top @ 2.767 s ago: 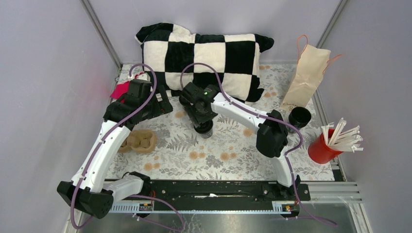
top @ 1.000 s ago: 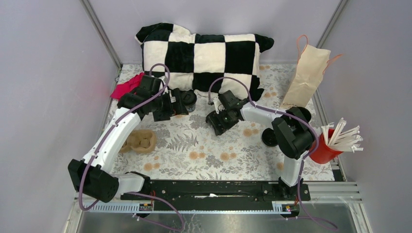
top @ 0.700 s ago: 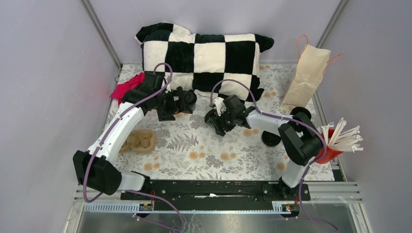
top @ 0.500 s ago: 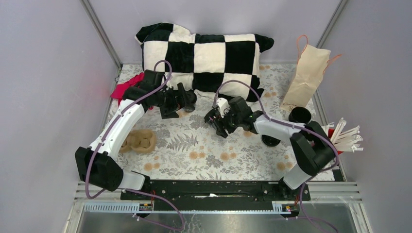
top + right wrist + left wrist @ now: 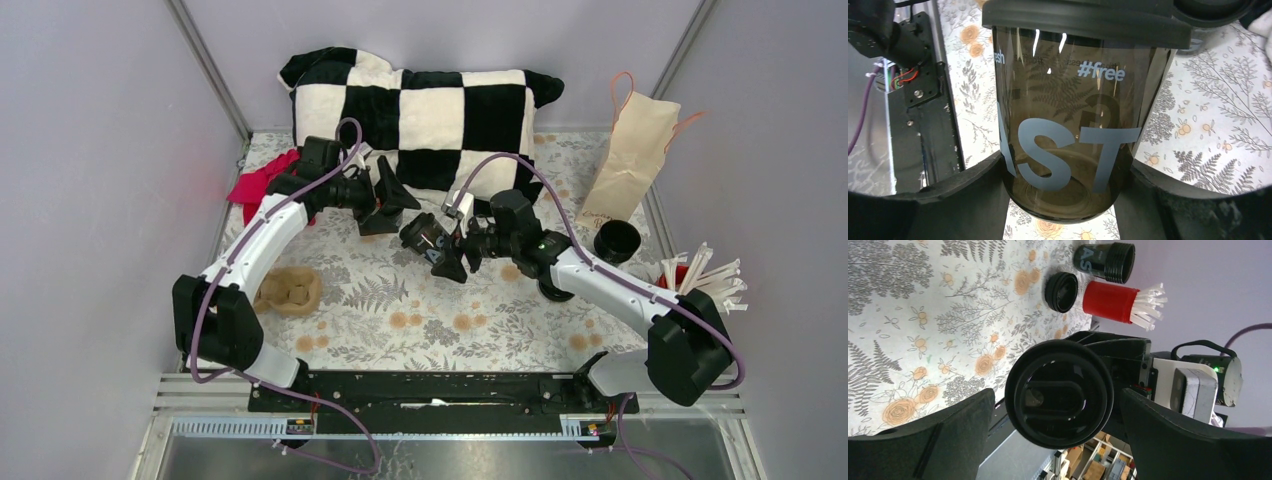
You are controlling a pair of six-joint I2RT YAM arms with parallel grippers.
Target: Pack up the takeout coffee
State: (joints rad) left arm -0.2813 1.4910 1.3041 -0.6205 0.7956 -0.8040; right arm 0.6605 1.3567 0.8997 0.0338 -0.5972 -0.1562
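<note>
Pale lilac walls (image 5: pixel 100 150) close the space on three sides, and a cloth with grey ferns and orange flowers covers the table (image 5: pixel 440 330). At the far edge lies a big black and white checkered pillow (image 5: pixel 430 115). A brown paper bag (image 5: pixel 632 155) leans on the wall in the far right corner. A red cloth (image 5: pixel 258 185) lies at the far left, and a brown pulp carrier (image 5: pixel 290 290) sits near the left side.

Both arms reach to the middle of the table, in front of the pillow. The right gripper (image 5: pixel 440 248) grips the lidded cup (image 5: pixel 1068 125) by its body; the cup is held sideways above the cloth, its lid turned toward the left gripper (image 5: pixel 388 205). The left fingers (image 5: pixel 938 440) are spread wide and touch nothing.

The red cup (image 5: pixel 1110 301) of white straws stands at the right edge. The open cup (image 5: pixel 617 241) stands upright near the bag, and the loose lid (image 5: pixel 1062 291) lies on the cloth near it.
</note>
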